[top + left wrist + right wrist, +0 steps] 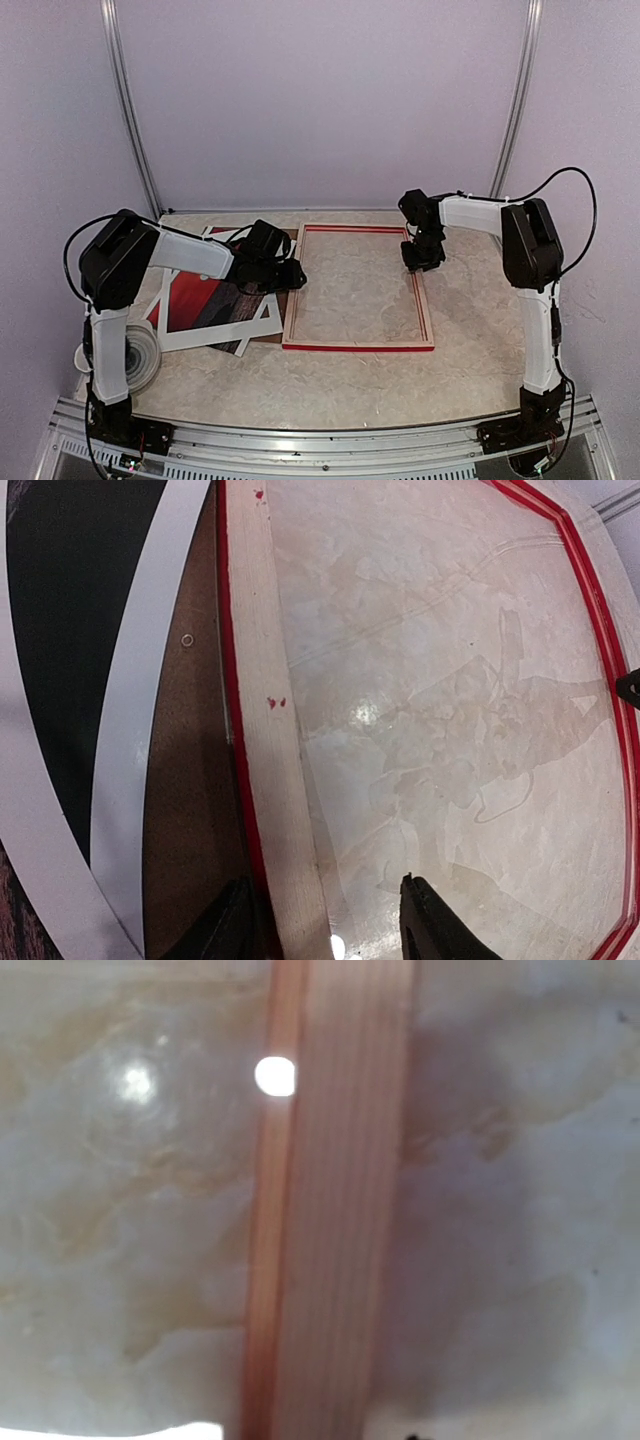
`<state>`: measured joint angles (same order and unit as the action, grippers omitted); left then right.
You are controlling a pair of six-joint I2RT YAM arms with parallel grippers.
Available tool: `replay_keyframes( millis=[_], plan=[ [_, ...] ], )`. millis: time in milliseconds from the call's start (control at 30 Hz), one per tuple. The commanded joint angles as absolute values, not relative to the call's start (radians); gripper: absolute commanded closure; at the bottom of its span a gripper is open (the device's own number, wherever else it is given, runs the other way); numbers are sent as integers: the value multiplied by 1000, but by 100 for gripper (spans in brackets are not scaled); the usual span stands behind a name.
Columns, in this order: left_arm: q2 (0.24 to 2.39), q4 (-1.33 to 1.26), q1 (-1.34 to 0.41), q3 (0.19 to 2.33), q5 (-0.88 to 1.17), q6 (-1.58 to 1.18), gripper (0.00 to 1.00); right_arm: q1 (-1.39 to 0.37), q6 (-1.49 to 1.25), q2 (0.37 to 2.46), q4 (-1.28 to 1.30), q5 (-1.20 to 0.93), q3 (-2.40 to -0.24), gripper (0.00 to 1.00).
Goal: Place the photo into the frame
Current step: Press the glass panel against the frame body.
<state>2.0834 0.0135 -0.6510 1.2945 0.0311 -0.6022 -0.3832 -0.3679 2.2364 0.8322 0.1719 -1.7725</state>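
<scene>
Pale wood side is up on the frame (360, 344), so it's lying face-down, flat on the table (350, 395), in the middle of the workspace. The photo (190, 300) isn't in it yet. It sits off to the left, picture side up, on top of the brown backing board (185, 810), under the left arm.

The left gripper (325, 895) straddles the frame's left rail with its jaws apart and a gap showing on the inner side, so nothing is clamped. The right gripper (420, 262) is down on the right rail, but its wrist view is just a blurry close-up of wood. I can't tell if it's gripping or only resting there.

What worries me: the board's edge runs right along that left rail, maybe tucked under it, can't tell. If the left jaws close and pull, I'd guess the board and the photo get dragged along. It's also a thin frame with one arm at each rail, so if they don't move together it could twist or skate on that smooth top. And the outer finger might pinch the board along with the rail.
</scene>
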Motion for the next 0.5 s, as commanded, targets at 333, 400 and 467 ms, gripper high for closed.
replay_keyframes(
  millis=[333,400,467],
  plan=[
    [2046,8,-646,1239,20,-611,69,-377,-407,2379,898,270,-1986,64],
    [2047,8,-646,1241,21,-609,76,-376,-408,2408,916,293,-2030,64],
    [2050,8,-646,1242,26,-609,78,-372,-405,2427,917,310,-2056,64]
  ],
)
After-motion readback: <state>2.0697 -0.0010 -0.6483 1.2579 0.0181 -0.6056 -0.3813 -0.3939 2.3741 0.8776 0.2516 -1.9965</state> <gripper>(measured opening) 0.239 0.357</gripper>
